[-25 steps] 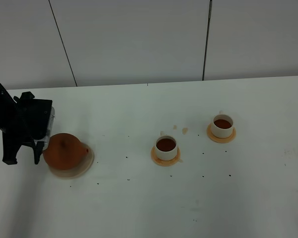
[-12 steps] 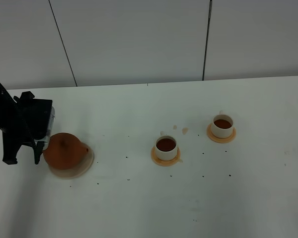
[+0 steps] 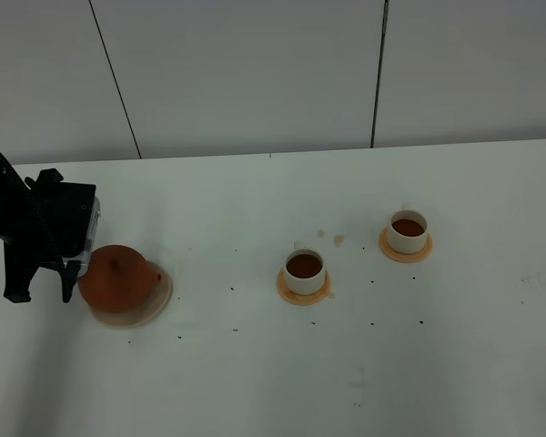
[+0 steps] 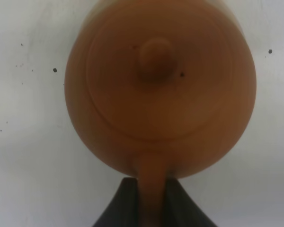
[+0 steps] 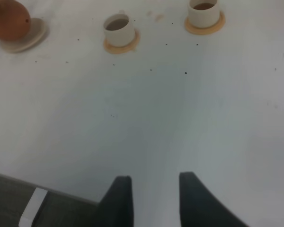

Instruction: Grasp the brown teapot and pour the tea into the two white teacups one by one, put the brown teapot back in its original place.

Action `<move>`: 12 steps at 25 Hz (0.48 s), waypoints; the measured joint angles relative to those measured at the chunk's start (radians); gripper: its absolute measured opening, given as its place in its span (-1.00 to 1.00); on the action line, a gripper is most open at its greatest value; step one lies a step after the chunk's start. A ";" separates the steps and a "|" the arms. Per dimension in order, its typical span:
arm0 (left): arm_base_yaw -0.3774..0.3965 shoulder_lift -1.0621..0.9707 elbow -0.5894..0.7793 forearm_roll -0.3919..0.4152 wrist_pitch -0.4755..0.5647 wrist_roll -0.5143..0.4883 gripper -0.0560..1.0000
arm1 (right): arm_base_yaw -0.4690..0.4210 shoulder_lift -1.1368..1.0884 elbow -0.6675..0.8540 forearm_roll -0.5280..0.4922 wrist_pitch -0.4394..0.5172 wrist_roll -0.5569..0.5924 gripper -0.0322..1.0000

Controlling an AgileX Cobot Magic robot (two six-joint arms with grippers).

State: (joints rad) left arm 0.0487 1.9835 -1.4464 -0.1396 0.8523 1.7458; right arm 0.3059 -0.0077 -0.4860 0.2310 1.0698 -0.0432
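Observation:
The brown teapot (image 3: 116,276) sits on the beige saucer (image 3: 156,302) at the left of the table, spout to the right. My left gripper (image 3: 76,269) is at its handle. In the left wrist view the two dark fingers (image 4: 125,203) close tightly on either side of the handle, below the teapot (image 4: 156,90). The two white teacups (image 3: 304,269) (image 3: 407,231) stand on orange coasters at centre right, both filled with dark tea. My right gripper (image 5: 151,191) is open and empty over the table's near edge, far from the teapot (image 5: 8,20) and cups (image 5: 117,26) (image 5: 203,9).
Small tea drops (image 3: 338,239) and dark specks lie on the white table (image 3: 255,364) between the cups and around them. A grey panelled wall stands behind the table. The table's front edge (image 5: 47,189) shows in the right wrist view.
The teapot and my left gripper have shifted very slightly left on the saucer. Nothing else has moved.

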 joint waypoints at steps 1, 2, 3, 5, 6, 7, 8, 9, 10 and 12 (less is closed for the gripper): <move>0.000 0.001 0.000 0.002 0.001 0.000 -0.57 | 0.000 0.000 0.000 0.000 0.000 0.000 -0.47; 0.000 0.007 0.000 0.003 0.001 0.000 -0.57 | 0.000 0.000 0.000 0.000 0.000 0.000 -0.47; 0.000 0.012 0.000 0.003 0.003 0.000 -0.57 | 0.000 0.000 0.000 0.000 0.000 0.000 -0.47; 0.000 0.021 0.001 0.004 0.002 -0.003 -0.57 | 0.000 0.000 0.000 0.000 0.000 0.000 -0.47; 0.000 0.021 0.001 0.006 0.000 -0.003 -0.57 | 0.000 0.000 0.000 0.000 0.000 0.000 -0.47; 0.000 0.021 0.001 0.008 0.000 -0.004 -0.57 | 0.000 0.000 0.000 0.000 0.000 0.000 -0.47; 0.000 0.021 0.001 0.010 0.000 -0.005 -0.57 | 0.000 0.000 0.000 0.000 0.000 0.000 -0.47; 0.000 0.022 0.001 0.012 -0.001 -0.006 -0.57 | 0.000 0.000 0.000 0.000 0.000 0.000 -0.47; 0.000 0.023 0.001 0.013 -0.001 -0.007 -0.57 | 0.000 0.000 0.000 0.000 0.000 0.000 -0.47; 0.000 0.026 0.001 0.013 -0.002 -0.008 -0.57 | 0.000 0.000 0.000 0.000 0.000 0.000 -0.47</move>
State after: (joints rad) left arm 0.0487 2.0092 -1.4451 -0.1263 0.8501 1.7380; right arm 0.3059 -0.0077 -0.4860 0.2310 1.0698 -0.0432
